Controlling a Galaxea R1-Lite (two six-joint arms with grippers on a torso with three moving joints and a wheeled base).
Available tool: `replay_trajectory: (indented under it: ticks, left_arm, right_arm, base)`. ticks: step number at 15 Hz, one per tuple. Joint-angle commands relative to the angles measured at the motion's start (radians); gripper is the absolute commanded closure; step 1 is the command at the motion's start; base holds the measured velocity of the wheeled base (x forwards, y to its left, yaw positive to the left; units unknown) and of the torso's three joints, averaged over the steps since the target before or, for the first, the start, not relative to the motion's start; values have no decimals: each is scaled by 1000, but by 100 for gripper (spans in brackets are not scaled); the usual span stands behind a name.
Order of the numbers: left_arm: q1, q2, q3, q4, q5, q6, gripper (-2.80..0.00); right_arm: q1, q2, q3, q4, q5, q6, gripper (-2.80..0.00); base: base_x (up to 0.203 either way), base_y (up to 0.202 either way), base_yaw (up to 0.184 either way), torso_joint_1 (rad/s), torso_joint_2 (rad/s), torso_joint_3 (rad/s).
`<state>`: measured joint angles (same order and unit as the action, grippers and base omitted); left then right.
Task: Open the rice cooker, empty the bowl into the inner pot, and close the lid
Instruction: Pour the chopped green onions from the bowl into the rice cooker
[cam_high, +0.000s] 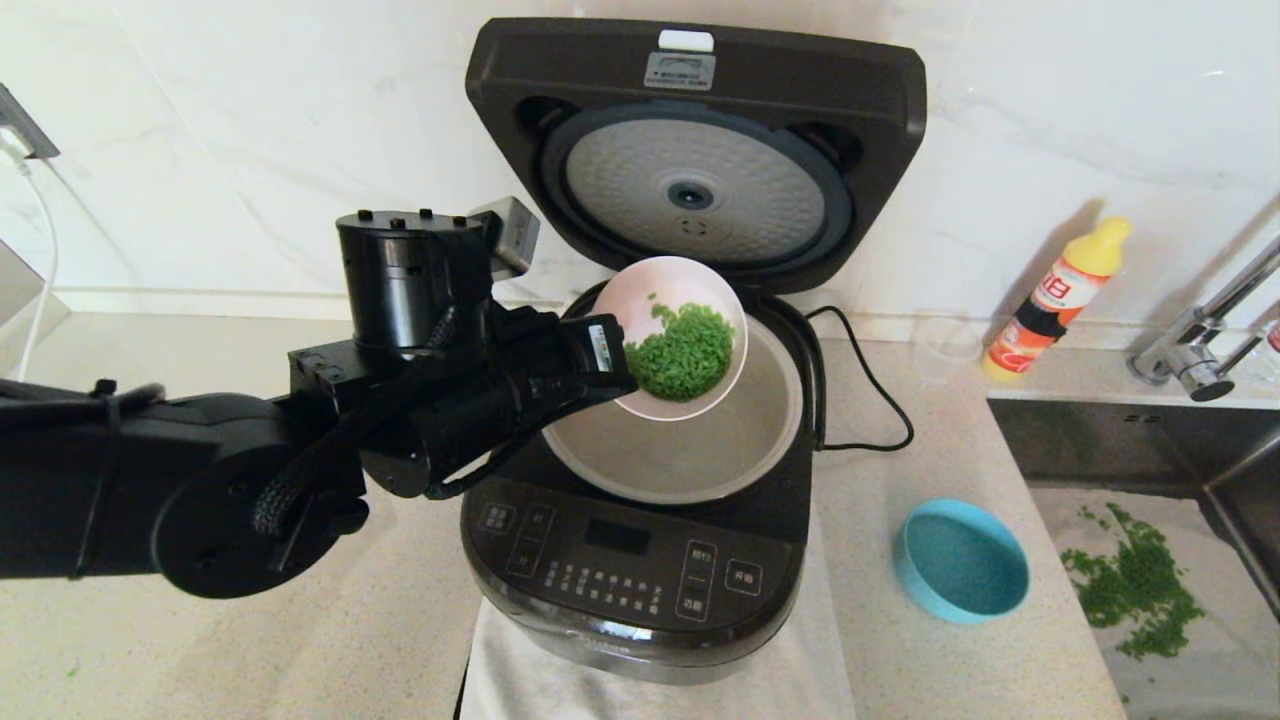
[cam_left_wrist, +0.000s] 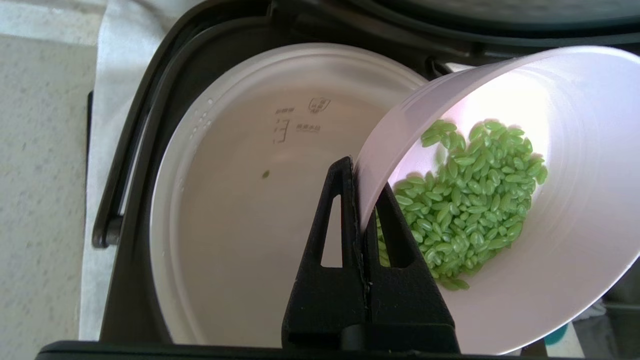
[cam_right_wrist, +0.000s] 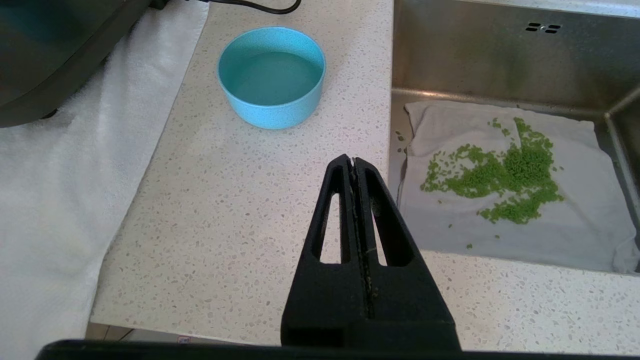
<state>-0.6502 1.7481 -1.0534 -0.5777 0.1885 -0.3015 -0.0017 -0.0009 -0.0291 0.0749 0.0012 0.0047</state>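
White bowl (cam_high: 680, 335) of green grains (cam_left_wrist: 462, 202) tilted over inner pot (cam_high: 700, 455), lid (cam_high: 697, 150) up | left gripper (cam_left_wrist: 360, 165) pinching rim | risk: thin grip, seemingly shallow; slip, spill outside rice cooker (cam_high: 640, 570) | right gripper (cam_right_wrist: 353, 162) idle, jaws pressed together

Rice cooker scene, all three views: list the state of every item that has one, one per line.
lid: fully open, upright.
inner pot: seated in rice cooker, nearly empty, one green grain.
white bowl: tilted over the pot, green grains still inside.
left gripper: shut on the bowl's rim.
right gripper: shut, empty, above the counter.
blue bowl: upright, empty.
yellow-capped bottle: upright, capped.
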Motion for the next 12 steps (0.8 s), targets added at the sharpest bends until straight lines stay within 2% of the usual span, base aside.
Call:
replay_trajectory:
  ticks: [1,3,6,8,10,12]
  left_arm:
    - [1,17,25,-64,-3,12,0]
    - [1,19,86,-175,-10,39,0]
    - [5,19,208,-385,-102,90,0]
    - [15,45,254,-488,-135,147,0]
    - [20,48,257,-509,-137,170,0]
    - [35,51,259,-519,-145,223,0]
  right_arm:
    - [0,1,0,0,0,0,0]
    - [0,1,0,0,0,0,0]
    - [0,1,0,0,0,0,0]
    - [0,1,0,0,0,0,0]
    - [0,1,0,0,0,0,0]
    - [0,1,0,0,0,0,0]
  base:
    - [0,0,0,0,0,0]
    - [0,0,0,0,0,0]
    - [0,0,0,0,0,0]
    - [0,0,0,0,0,0]
    - [0,0,0,0,0,0]
    - [0,0,0,0,0,0]
